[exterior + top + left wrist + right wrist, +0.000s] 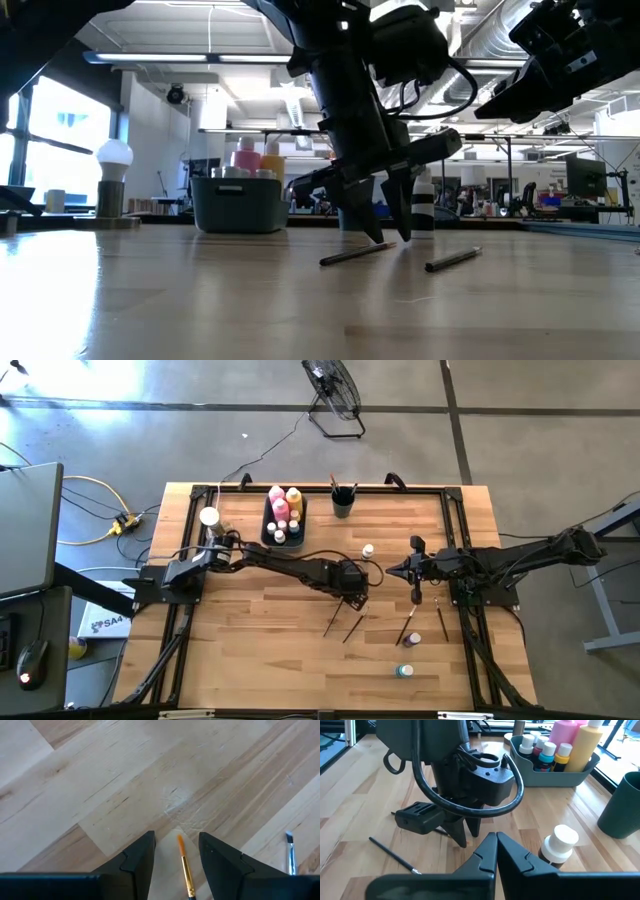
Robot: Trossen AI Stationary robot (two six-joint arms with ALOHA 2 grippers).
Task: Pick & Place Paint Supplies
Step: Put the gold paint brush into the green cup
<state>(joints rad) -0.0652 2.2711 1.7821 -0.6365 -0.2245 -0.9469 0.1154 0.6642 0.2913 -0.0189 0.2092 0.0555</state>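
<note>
Paintbrushes lie scattered on the table (260, 660). One brush (185, 867), orange-tipped, lies on the wood right between the spread fingers of the left gripper (176, 851), which points down with its tips at the tabletop, one on each side of the handle. Whether the fingers touch the brush cannot be told. A second brush (290, 851) lies just beside that gripper, outside one finger. In the low view both brushes rest flat by the fingertips.

Behind the left gripper, toward the far edge, a tray (268, 532) holds a pink bottle (277, 500), a yellow bottle (294, 498) and several small capped bottles (547, 754). A dark cup (343, 503) with brushes upright in it stands beside the tray. A white knob on a tan base (209, 517) sits on the tray's other side.

The right gripper (496, 849) hangs above the table with its fingers pressed together, holding nothing, and faces the left gripper. Just beside it stands a small white-capped bottle (559, 845). On its near side lie two more brushes (409, 626) and two small bottles, one purple (414, 640) and one teal (404, 671).
</note>
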